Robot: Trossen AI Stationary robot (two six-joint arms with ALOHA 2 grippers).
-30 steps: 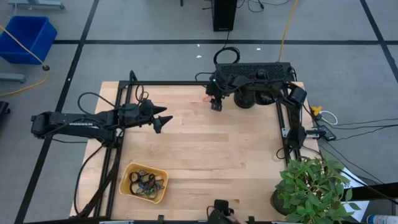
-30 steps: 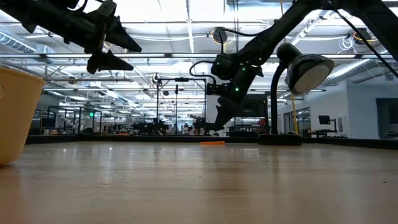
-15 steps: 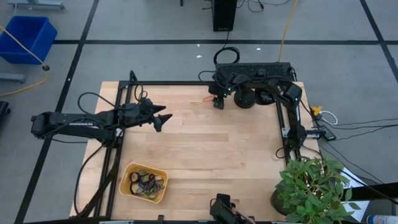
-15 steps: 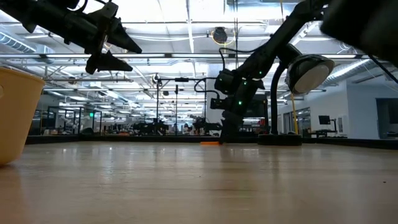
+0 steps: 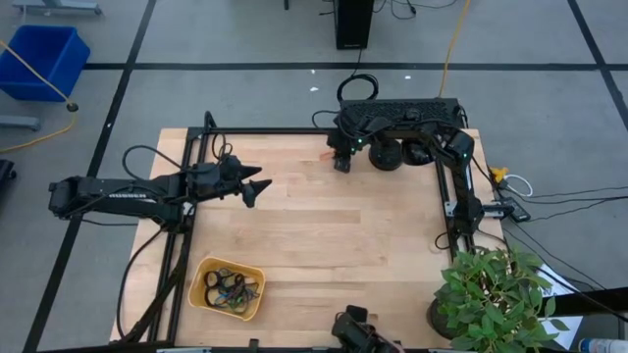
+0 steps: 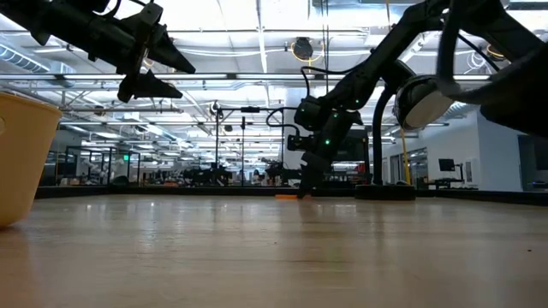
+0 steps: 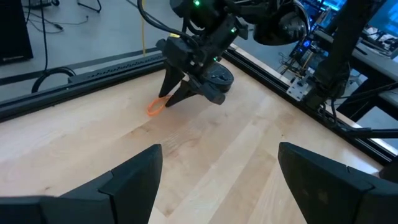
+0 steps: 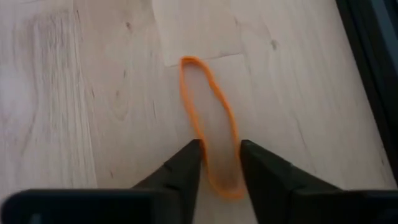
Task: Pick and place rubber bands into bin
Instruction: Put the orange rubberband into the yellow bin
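Progress: your bin (image 5: 200, 294) holds several rubber bands (image 5: 232, 288); one orange band (image 8: 210, 138) remains on the worktop (image 5: 324, 235), right gripper (image 8: 219, 163) jaws straddling it, not yet clamped, while left gripper (image 5: 257, 186) waits, jaws wide.

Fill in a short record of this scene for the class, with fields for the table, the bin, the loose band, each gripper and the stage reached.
table: light wooden top with a black frame
bin: orange-yellow tray at the near left corner, holding a tangle of rubber bands
loose band: one orange rubber band lying flat near the far edge
right gripper: down at the table, fingertips straddling one end of the orange band, not yet shut on it
left gripper: open, raised over the table's left side, holding nothing
stage: grasp under way, band not lifted
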